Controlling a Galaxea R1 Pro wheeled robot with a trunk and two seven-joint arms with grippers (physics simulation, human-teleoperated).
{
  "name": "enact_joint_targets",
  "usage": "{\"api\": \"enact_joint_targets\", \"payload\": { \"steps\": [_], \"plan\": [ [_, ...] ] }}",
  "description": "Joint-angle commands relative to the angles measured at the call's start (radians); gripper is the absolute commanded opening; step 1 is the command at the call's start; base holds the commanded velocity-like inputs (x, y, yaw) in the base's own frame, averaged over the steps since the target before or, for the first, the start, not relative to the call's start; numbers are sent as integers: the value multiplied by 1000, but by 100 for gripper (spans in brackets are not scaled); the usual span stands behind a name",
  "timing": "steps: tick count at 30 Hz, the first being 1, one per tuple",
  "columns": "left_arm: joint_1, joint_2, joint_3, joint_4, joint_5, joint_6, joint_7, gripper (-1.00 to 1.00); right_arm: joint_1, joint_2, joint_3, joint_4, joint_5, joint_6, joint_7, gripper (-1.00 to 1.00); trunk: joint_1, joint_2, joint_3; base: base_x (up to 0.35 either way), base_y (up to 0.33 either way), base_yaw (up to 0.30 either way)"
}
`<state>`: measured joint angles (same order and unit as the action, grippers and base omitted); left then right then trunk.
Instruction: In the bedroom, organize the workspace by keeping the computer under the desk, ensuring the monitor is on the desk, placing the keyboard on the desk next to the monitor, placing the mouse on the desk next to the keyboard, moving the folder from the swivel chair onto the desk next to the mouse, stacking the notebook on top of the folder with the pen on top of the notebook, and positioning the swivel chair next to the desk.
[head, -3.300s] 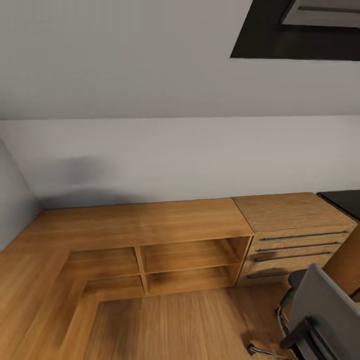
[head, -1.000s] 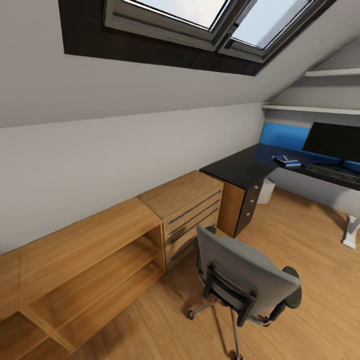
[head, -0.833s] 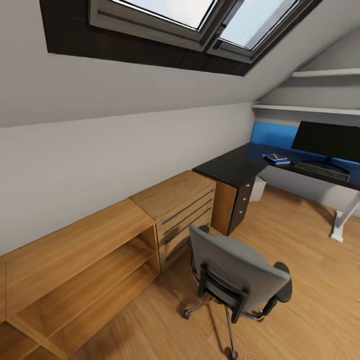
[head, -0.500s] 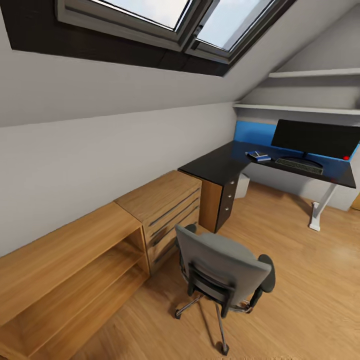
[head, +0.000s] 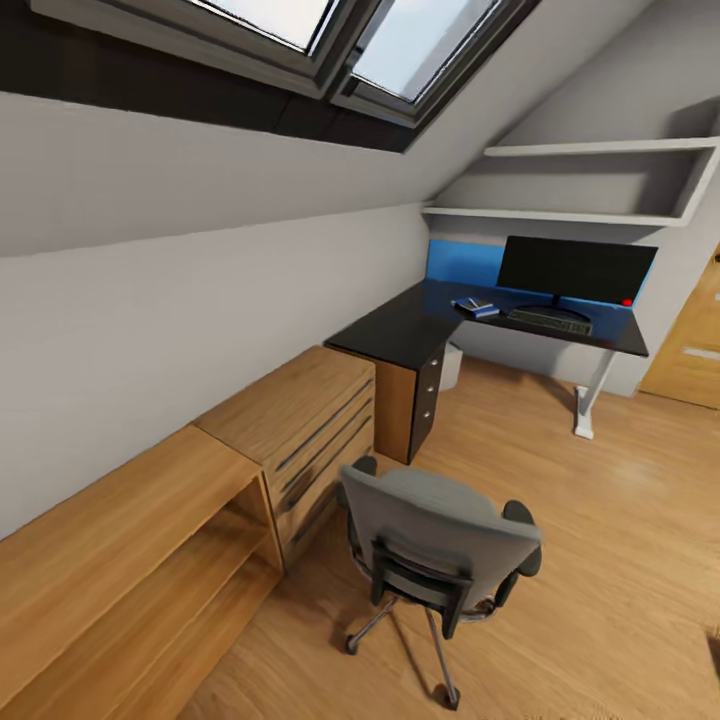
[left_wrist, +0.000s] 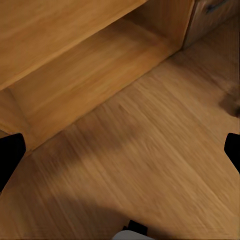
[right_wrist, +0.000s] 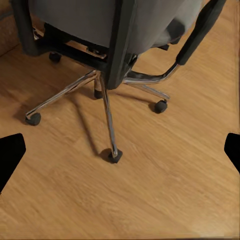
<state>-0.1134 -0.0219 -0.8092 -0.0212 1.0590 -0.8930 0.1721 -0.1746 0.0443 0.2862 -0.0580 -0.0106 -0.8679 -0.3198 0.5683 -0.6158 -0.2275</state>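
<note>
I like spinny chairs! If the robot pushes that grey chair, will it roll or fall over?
Probably roll: the swivel chair stands on castors on smooth wood floor. Tipping seems unlikely, since its chrome legs spread wide. It may spin or veer sideways.

Little of the robot's body shows: black fingertips and one pale rounded part.

In the left wrist view, the left hand (left_wrist: 120, 150) shows as two flat matte-black fingertips (left_wrist: 10, 155), angular wedges with slanted edges and no markings, screws or cables on them. Lower than them sits a small black block above a pale grey-white rounded piece (left_wrist: 131, 234). In the right wrist view, the right hand (right_wrist: 120, 152) shows the same two plain black wedge-shaped fingertips (right_wrist: 11, 152).
</note>
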Motion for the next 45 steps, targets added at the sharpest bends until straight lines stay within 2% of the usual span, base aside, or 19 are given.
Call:
{"api": "enact_joint_targets", "payload": {
  "steps": [1, 21, 45],
  "plan": [
    [0, 0, -8, -1, -1, -1, 10, 100, -1, 0, 8, 1, -1, -2, -8, 100, 1, -1, -1, 140, 225, -298],
    [0, 0, -8, -1, -1, -1, 10, 100, -2, 0, 8, 1, -1, -2, -8, 100, 1, -1, -1, 19, 41, -298],
    [0, 0, -8, -1, -1, 0, 10, 100, -1, 0, 8, 1, -1, -1, -8, 100, 1, -1, -1, 0, 175, -298]
  ]
}}
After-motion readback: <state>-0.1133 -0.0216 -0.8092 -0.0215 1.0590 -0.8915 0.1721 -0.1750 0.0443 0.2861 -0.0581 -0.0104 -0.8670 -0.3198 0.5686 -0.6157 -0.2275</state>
